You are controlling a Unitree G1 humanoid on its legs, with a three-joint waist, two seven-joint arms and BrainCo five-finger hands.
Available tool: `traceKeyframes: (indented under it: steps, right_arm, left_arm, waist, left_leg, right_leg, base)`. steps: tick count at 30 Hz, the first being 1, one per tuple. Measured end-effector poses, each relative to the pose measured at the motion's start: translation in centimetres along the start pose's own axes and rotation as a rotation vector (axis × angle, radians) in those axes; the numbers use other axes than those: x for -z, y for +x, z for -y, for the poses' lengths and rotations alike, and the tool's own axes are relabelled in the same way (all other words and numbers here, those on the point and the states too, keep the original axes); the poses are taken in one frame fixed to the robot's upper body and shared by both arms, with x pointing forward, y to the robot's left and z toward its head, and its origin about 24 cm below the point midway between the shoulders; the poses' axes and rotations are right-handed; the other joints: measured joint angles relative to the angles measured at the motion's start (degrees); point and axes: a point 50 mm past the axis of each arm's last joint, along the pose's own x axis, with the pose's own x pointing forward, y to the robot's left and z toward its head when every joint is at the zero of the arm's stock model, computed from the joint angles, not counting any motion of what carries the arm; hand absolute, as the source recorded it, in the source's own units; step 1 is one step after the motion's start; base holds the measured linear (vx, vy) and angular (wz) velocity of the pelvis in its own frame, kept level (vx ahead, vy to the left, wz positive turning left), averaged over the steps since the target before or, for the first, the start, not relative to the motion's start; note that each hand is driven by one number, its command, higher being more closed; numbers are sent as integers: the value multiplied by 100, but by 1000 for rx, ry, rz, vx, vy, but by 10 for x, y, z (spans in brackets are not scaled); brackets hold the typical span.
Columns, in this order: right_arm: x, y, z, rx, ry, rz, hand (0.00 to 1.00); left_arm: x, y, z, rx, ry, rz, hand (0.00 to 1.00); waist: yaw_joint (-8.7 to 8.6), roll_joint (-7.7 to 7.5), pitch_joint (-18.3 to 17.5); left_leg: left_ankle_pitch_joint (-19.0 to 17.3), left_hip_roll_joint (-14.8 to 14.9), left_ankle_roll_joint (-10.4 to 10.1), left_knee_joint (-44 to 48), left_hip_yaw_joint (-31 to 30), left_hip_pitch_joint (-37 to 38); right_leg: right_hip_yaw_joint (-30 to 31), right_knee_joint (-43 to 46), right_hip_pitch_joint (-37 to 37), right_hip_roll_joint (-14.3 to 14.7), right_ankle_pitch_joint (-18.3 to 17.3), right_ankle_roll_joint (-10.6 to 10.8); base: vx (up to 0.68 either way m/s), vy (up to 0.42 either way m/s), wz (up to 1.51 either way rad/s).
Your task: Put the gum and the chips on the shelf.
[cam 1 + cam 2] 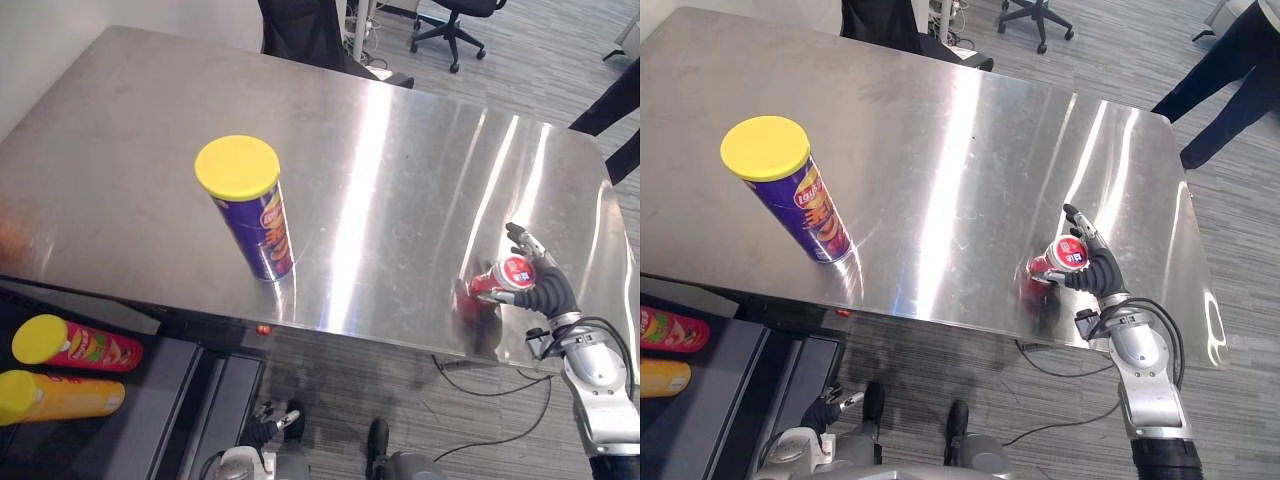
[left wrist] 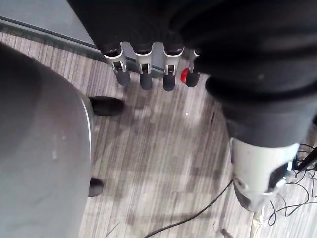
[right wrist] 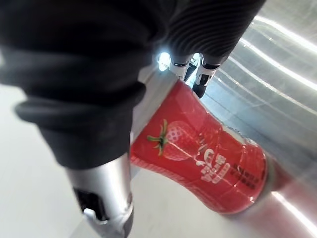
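A purple cardboard chips tube with a yellow plastic lid [image 1: 255, 215] stands upright on the left part of the brushed-steel bench [image 1: 400, 150], close to its near edge. Bare metal lies open all round the tube. A wide clear stretch of steel separates it from the red plastic gum tub with a strawberry picture and a red-and-white lid [image 3: 208, 158], which sits far to the right, near the bench's near edge and not far from its right corner.

The right hand [image 1: 1095, 268] comes in over that near edge and is open round the gum tub, fingers nearly straight past its far side and the thumb on the near side. The tub stands upright on the steel, not yet grasped.

The left hand [image 2: 145, 74] hangs low over the grey plank floor, fingers loose and straight, holding nothing.

Below the bench's near left edge is a dark shelf [image 1: 150, 430]. Two yellow-lidded tubes stand upright there, one red [image 1: 75, 345] and one orange [image 1: 60, 395].

Beyond the far edge stand a black chair back [image 1: 300, 30] and a wheeled office chair [image 1: 455, 25]. A person's dark trouser legs [image 1: 1220, 70] are off the far right corner.
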Motion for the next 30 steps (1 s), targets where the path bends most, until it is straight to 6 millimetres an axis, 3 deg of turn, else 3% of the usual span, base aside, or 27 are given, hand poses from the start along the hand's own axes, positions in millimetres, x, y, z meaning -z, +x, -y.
traceKeyframes:
  steps: [30]
  right_arm:
    - [0,0,-6,-22,5,2,0]
  left_arm:
    - [-7,1,-2,-12,1,27,0]
  waist:
    - [12,-67,152]
  left_leg:
    - [81,8,-9,-7,0,-107]
  right_leg:
    - [86,36,-130,10,-2,-1]
  base:
    - [-4,0,0]
